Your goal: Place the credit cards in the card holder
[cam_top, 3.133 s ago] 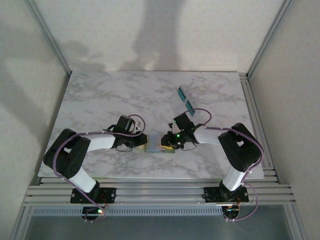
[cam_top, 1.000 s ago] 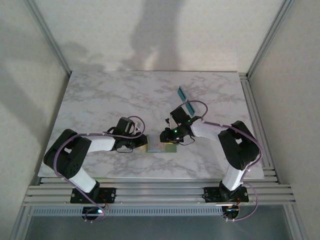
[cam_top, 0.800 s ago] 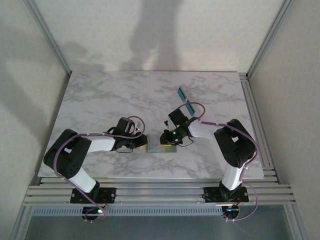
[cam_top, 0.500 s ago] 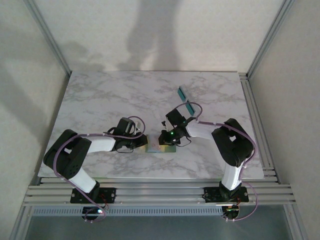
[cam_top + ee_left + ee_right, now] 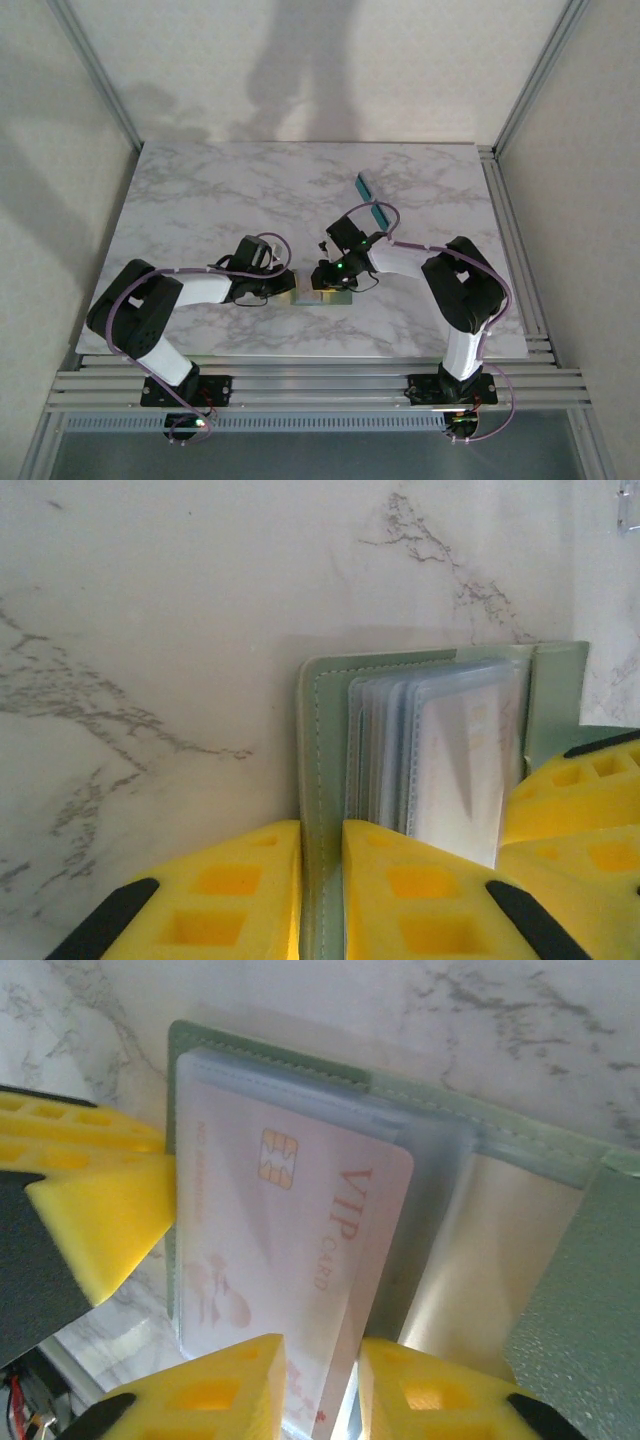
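The sage-green card holder (image 5: 330,297) lies open near the table's front middle. My left gripper (image 5: 320,880) is shut on its green cover (image 5: 325,740), next to the clear sleeves. A pale credit card (image 5: 300,1210) with a gold chip and red "VIP" lettering lies slanted in the holder (image 5: 280,1060), partly inside a clear sleeve. My right gripper (image 5: 322,1380) hovers over that card's near end, jaws a little apart, and the card's edge runs into the gap unpinched. Two teal cards (image 5: 362,186) (image 5: 380,213) lie on the table behind the right arm.
The marble table (image 5: 200,190) has bare room at the left and back. Both grippers (image 5: 288,288) (image 5: 322,283) crowd the holder from either side. A left fingertip (image 5: 100,1220) sits at the holder's edge. Metal frame rails (image 5: 510,240) border the table's right side.
My right gripper has slid leftward over the holder. The left gripper and the holder have stayed put.
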Motion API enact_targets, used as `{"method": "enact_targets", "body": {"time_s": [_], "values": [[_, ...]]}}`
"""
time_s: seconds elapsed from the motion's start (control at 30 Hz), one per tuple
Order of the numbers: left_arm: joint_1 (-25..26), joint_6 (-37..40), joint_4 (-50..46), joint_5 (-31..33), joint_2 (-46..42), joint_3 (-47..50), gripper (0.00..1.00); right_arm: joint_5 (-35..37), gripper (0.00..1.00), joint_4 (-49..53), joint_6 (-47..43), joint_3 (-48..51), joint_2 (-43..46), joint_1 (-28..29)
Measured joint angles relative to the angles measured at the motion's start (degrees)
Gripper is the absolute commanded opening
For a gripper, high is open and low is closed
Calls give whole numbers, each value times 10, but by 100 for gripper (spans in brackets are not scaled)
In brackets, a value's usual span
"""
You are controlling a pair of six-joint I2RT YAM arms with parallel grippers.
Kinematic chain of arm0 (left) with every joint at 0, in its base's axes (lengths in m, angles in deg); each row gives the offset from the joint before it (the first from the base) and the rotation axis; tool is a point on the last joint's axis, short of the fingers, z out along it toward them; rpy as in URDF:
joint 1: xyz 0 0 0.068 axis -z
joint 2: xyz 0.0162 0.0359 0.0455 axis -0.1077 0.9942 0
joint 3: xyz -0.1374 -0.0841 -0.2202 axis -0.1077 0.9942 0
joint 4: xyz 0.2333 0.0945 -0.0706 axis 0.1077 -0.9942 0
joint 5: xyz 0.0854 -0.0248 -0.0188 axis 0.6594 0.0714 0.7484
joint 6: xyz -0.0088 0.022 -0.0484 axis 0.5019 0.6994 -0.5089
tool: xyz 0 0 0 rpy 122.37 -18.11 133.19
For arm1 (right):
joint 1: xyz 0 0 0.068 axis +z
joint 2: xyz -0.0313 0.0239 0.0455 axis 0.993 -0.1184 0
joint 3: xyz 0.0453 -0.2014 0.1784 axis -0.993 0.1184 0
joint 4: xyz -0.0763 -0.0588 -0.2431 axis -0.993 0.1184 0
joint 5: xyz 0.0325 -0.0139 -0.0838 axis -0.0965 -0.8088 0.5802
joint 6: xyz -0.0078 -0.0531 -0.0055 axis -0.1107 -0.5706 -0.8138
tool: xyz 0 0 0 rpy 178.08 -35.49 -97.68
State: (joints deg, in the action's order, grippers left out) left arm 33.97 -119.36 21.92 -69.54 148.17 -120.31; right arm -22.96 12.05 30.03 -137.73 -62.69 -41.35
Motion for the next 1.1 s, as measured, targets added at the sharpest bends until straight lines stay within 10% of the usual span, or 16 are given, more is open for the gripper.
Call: {"method": "enact_targets", "body": {"time_s": [1.1], "values": [[11,-6,-40,-4,-62,7,26,94,20,-21,5,34,33,43]]}}
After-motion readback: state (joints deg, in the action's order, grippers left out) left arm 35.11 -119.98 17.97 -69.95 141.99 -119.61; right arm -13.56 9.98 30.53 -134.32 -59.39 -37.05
